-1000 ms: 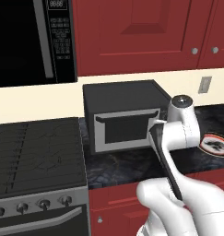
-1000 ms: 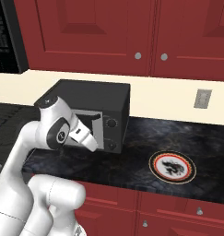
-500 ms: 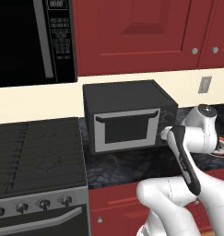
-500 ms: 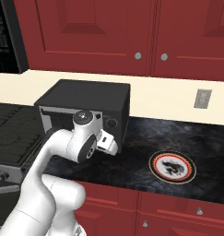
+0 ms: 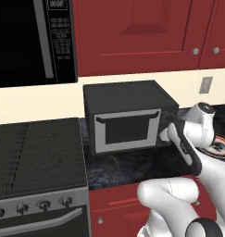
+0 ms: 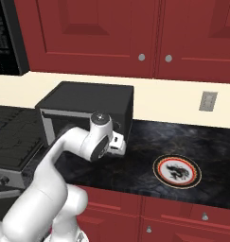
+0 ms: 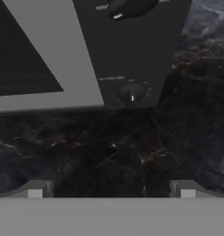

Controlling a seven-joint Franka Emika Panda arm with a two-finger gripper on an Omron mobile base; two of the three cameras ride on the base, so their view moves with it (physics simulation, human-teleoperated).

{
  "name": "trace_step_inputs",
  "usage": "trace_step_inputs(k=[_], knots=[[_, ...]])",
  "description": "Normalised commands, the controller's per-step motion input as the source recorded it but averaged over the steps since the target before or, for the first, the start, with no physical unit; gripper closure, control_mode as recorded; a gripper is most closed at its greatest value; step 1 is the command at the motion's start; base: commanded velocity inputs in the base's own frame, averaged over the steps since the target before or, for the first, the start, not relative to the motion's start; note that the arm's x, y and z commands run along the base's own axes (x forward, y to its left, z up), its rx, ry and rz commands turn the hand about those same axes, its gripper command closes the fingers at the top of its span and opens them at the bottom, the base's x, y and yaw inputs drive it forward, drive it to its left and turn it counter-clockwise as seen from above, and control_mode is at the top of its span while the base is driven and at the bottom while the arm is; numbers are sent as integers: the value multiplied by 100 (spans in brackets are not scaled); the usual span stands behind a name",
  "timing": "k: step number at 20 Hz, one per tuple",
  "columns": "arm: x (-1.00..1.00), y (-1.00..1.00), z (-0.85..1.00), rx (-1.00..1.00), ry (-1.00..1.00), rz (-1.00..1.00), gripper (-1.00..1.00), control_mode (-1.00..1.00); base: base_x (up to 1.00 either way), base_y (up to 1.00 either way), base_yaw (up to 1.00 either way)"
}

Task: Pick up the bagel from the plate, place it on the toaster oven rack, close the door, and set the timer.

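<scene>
We see the toaster oven (image 5: 128,118) standing on the dark marbled counter (image 6: 149,156) with its door (image 5: 127,131) shut, so what lies inside, rack included, is hidden behind the dark glass. The plate (image 6: 177,170) sits flat on the counter to the right of the oven, well apart from it; we make out a dark centre on it but cannot tell a bagel there. Our gripper (image 7: 111,188) hangs empty with its jaws spread wide, low over the counter just beside the oven's lower right front corner. From the hand view, two dark knobs (image 7: 132,92) on the oven's control strip lie straight ahead. The oven's long side runs left to right along the wall, its bar handle (image 5: 128,117) level across the door's top.
</scene>
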Motion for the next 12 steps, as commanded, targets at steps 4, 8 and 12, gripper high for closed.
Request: trace_step_inputs(k=[4,8,12], knots=[[30,-2,-18,0,18,6,-100,-100,0,0,0],[27,-12,-14,0,14,3,-100,-100,0,0,0],[9,-22,-17,0,5,2,-100,-100,0,0,0]])
